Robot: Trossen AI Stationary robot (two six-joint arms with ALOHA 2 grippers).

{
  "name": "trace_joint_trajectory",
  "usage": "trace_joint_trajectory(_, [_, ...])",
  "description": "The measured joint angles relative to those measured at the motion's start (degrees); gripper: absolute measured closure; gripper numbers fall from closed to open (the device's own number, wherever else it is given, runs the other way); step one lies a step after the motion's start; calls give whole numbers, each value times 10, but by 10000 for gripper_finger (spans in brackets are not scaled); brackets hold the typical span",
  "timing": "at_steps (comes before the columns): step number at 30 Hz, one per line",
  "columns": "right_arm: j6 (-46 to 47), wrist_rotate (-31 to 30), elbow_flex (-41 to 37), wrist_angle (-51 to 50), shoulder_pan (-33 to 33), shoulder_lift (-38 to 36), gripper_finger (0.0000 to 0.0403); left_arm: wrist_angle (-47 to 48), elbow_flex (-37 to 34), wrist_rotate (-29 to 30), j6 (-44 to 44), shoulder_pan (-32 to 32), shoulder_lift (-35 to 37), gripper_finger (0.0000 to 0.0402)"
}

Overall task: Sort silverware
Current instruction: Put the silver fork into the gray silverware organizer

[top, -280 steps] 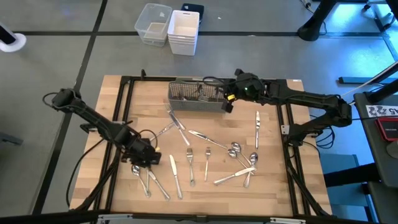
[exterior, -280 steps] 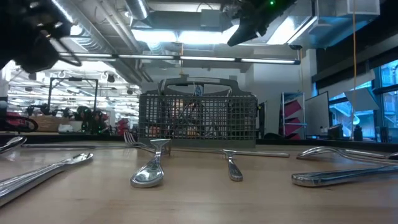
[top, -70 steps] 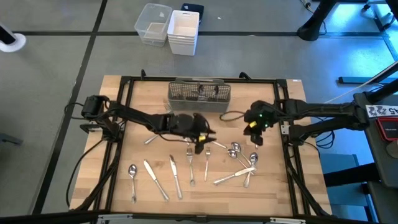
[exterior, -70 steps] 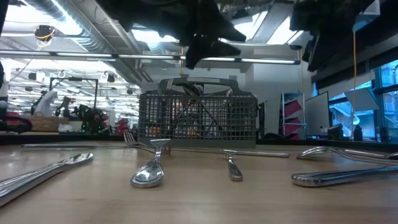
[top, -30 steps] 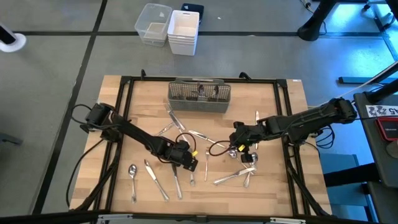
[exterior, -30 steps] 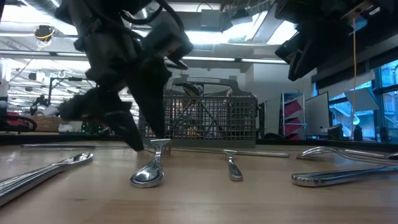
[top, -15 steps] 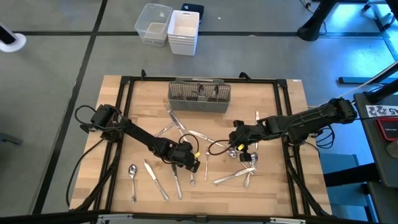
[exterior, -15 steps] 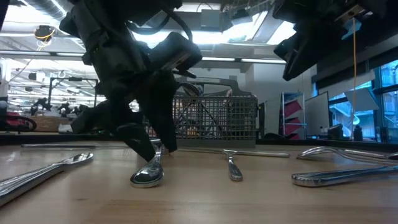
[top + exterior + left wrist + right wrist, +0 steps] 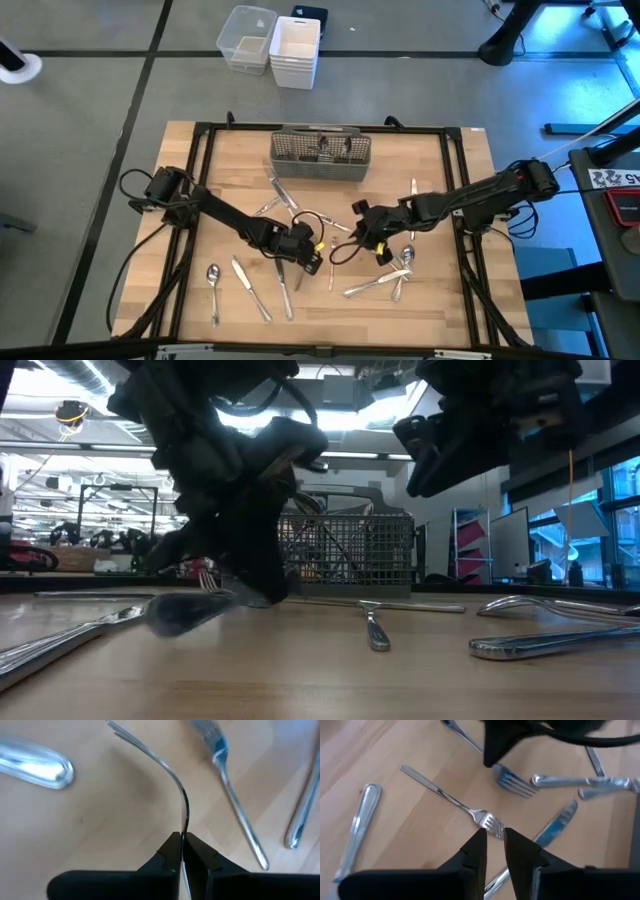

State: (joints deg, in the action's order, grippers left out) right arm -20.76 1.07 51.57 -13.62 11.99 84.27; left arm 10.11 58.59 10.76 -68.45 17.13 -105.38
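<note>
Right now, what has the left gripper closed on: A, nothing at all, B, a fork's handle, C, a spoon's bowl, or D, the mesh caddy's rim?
B: in the left wrist view the left gripper is pinched shut on the thin handle of a fork, whose tines point away over the wooden table.

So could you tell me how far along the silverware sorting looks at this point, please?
Done: a few pieces stand in the caddy. In hand: the left end effector is shut on a fork near mid-table, while the right end effector hovers just beside it with nothing visibly in it. Left: most of the silverware, including a spoon, knives and a heap, lies loose on the table.
</note>
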Motion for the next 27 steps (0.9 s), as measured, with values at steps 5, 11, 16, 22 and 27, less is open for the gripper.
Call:
trace_joint_trajectory(5, [-8,0,0,3,0,12,333,3,0,29,48,-10,45,398])
trace_joint_trajectory(11, [-8,0,0,1,0,12,333,56,0,150,120,-33,142,399])
trace_joint_trajectory(16, [-8,0,0,2,0,12,333,70,0,337,201,-61,232,400])
trace_joint_trajectory(22, [-8,0,0,3,0,12,333,28,0,574,305,-102,268,400])
trace_joint_trajectory(27, [-8,0,0,4,0,12,333,2,0,619,326,-159,241,400])
